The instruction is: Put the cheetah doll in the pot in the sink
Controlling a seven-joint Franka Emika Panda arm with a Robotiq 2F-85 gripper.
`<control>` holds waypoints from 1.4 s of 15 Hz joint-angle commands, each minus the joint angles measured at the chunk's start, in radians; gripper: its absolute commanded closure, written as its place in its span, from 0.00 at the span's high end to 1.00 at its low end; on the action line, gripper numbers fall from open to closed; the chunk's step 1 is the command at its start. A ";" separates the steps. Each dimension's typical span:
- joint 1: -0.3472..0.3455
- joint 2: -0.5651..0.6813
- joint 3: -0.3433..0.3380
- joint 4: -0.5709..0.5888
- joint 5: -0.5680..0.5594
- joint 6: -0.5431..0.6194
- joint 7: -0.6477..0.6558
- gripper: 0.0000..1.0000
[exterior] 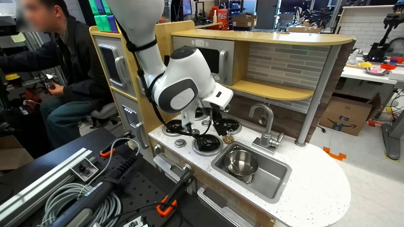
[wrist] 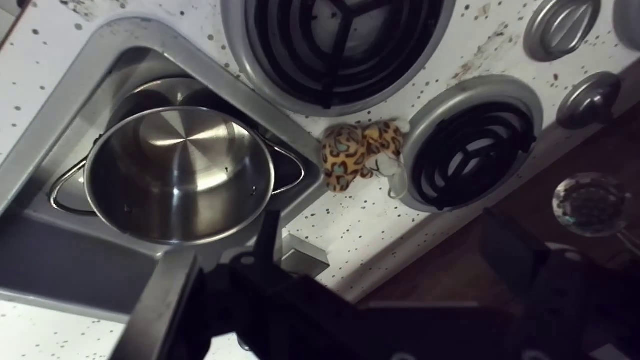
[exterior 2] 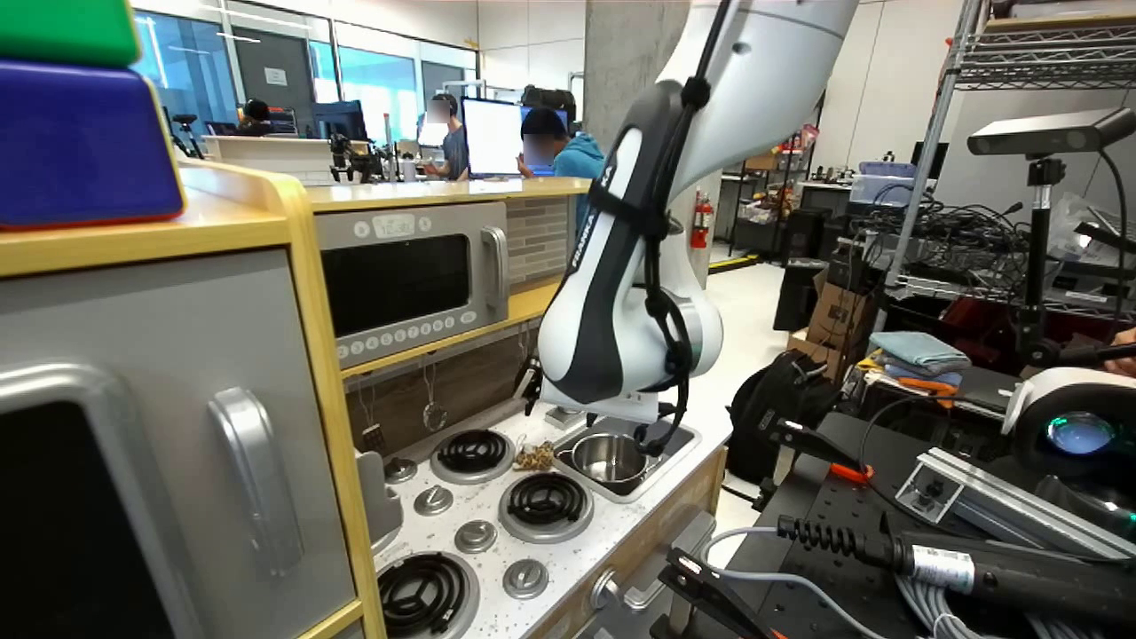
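- Toy kitchen: yellow wood frame and grey doors, standing in both exterior views.
- Franka arm: white with dark grey panels, it reaches down from above, a black cable strapped along it.
- Table: the toy kitchen's white, speckled worktop, rounded at one end.
- Stove burners: black coils in silver rings, grouped at the end away from the rounding.
- Sink: a rectangular grey metal basin let into the table, near the burners.
- Faucet: curved and silver, it rises just behind the sink.
- Pot: shiny silver, it sits inside the sink at the burner end, mouth upward, its two wire handles sticking out and its inside visible down to the bottom.
- Tool: in the wrist view its two fingers stand wide apart, and it has hold of nothing. In an exterior view one fingertip shows right by the cheetah doll; whether they touch cannot be told.
- Cheetah doll: a small spotted plush with a pale loop, it lies on the table between the sink's corner and two burners, outside the pot.
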State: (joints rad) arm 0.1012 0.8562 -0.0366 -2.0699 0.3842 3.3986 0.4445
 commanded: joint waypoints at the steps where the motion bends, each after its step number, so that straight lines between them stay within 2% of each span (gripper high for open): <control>1: 0.125 0.167 -0.116 0.166 0.100 0.038 0.001 1.00; 6: 0.255 0.321 -0.237 0.328 0.193 0.000 0.041 1.00; 11: 0.304 0.426 -0.287 0.454 0.221 -0.083 0.114 1.00; 12: 0.308 0.440 -0.296 0.472 0.220 -0.105 0.131 0.78; 17: 0.316 0.472 -0.335 0.523 0.213 -0.169 0.191 0.43; 21: 0.278 0.412 -0.301 0.479 0.194 -0.156 0.192 0.13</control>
State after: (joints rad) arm 0.3978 1.2895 -0.3491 -1.5896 0.5744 3.2478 0.6277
